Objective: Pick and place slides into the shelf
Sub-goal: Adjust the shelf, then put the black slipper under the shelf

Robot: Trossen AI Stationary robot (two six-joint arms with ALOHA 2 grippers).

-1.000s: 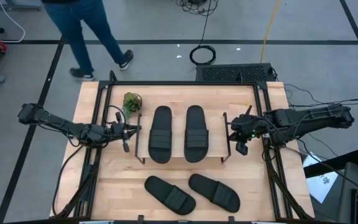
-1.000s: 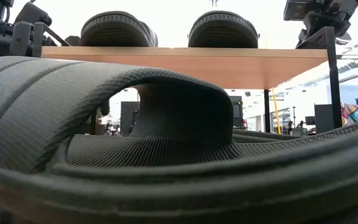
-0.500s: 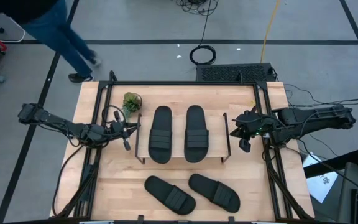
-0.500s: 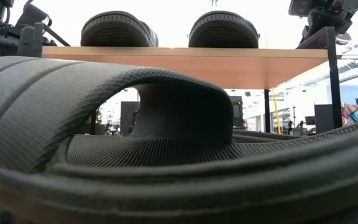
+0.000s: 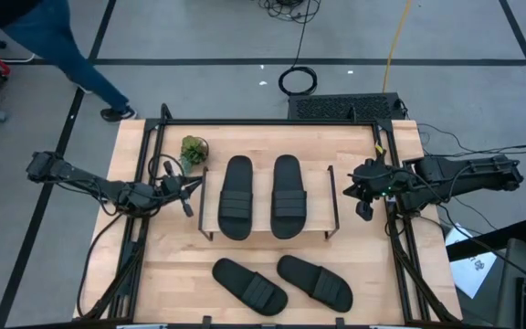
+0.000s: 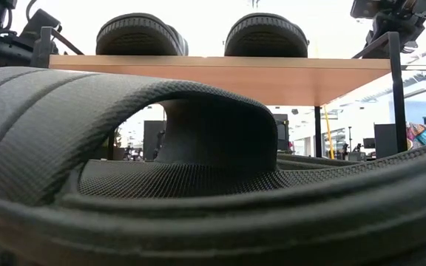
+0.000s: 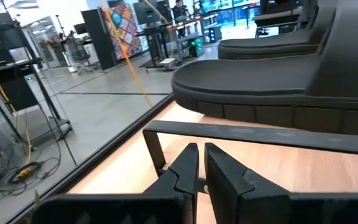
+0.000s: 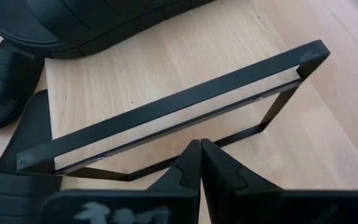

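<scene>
Two black slides (image 5: 236, 196) (image 5: 288, 196) lie side by side, soles down, on the shelf's light wood top (image 5: 258, 199). The low view shows their ends (image 6: 140, 35) (image 6: 265, 35) above the plank (image 6: 220, 74). The other two slides (image 5: 249, 286) (image 5: 314, 281) lie on the table by its near edge, and one (image 6: 161, 148) fills the low view. My left gripper (image 5: 187, 197) (image 7: 201, 167) hovers shut just left of the shelf's black wire side frame (image 7: 260, 134). My right gripper (image 5: 363, 206) (image 8: 201, 160) hovers shut right of the shelf's other side frame (image 8: 166, 112).
A small potted plant (image 5: 193, 149) stands near the shelf's far left corner. Black rails run along the table's left, far and right edges (image 5: 400, 228). Bare wood lies between the shelf and the two near slides. A person's leg (image 5: 71, 55) shows beyond the table's far left.
My right gripper has drawn back from the shelf's side frame toward the table's right edge and risen a little, staying shut. The person beyond the table has walked off to the left. The slides and shelf have stayed put.
</scene>
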